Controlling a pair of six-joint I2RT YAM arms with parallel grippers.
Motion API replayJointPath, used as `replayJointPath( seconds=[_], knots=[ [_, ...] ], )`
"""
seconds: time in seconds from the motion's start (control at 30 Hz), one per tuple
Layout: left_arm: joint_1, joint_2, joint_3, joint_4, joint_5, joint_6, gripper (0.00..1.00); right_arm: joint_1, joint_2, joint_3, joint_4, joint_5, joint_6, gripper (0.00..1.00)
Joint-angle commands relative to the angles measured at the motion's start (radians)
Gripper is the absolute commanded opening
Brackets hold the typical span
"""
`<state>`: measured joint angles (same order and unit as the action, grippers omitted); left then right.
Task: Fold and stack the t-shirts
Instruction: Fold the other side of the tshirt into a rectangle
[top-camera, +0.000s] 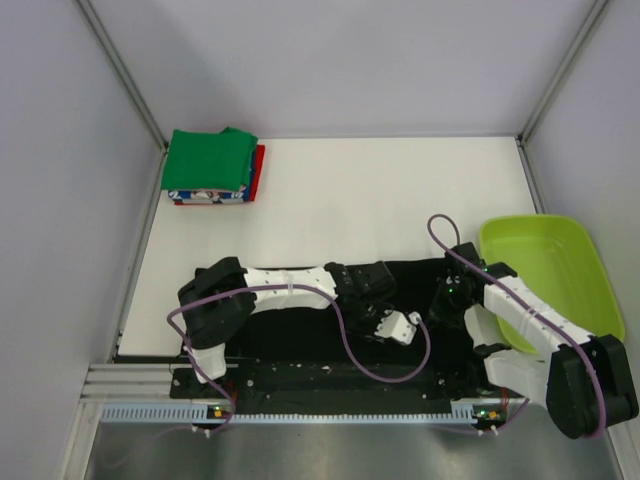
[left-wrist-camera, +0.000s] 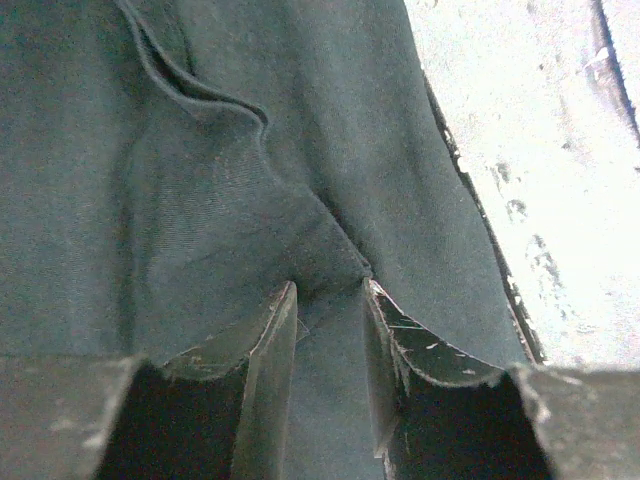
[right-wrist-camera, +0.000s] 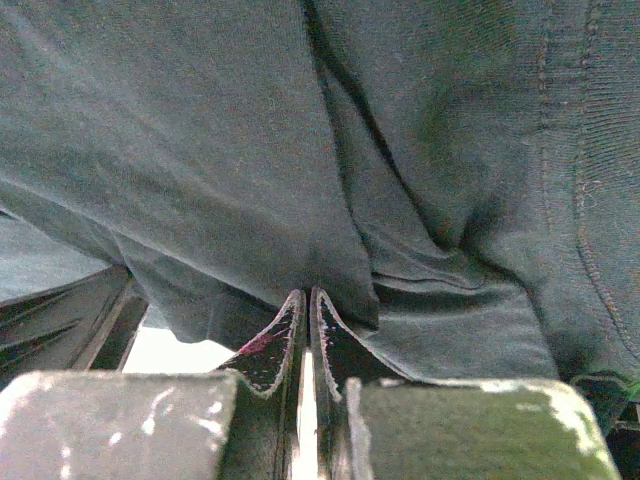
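The soft black cloth t-shirt (top-camera: 415, 282) lies on the flat white table (top-camera: 380, 200) at its near edge; the pile of folded cloth t-shirts (top-camera: 210, 165) sits in the far left corner; the lime-green plastic tub (top-camera: 545, 270) sits to the right.

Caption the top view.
Left end effector and right end effector on black shirt; folded shirts stacked far-left, green tub right.
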<state>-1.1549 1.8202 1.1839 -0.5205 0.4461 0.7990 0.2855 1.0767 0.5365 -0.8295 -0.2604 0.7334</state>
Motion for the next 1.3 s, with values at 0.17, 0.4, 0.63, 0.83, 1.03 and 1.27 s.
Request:
replayJointPath(
  seconds=[0.17, 0.4, 0.63, 0.83, 1.03, 1.27],
  knots=[
    [-0.012, 0.030, -0.021, 0.059, -0.021, 0.006, 0.26, -0.014, 0.002, 0.005, 0.020, -0.007, -0.014, 0.00],
    [-0.011, 0.016, 0.037, -0.033, -0.021, -0.007, 0.00, -0.014, 0.003, 0.005, 0.018, -0.010, -0.015, 0.00],
    [0.017, -0.007, 0.098, -0.150, 0.008, 0.011, 0.00, -0.017, -0.003, 0.008, 0.004, -0.014, -0.019, 0.00],
    [0.089, -0.062, 0.100, -0.280, 0.094, 0.103, 0.00, -0.016, -0.024, -0.003, -0.030, -0.074, -0.003, 0.00],
    [0.090, -0.071, 0.042, -0.303, 0.135, 0.129, 0.00, -0.016, -0.087, -0.052, -0.043, -0.154, 0.041, 0.00],
    [0.101, -0.065, 0.013, -0.303, 0.144, 0.152, 0.00, 0.018, -0.104, -0.101, -0.059, -0.200, 0.070, 0.00]
  ],
)
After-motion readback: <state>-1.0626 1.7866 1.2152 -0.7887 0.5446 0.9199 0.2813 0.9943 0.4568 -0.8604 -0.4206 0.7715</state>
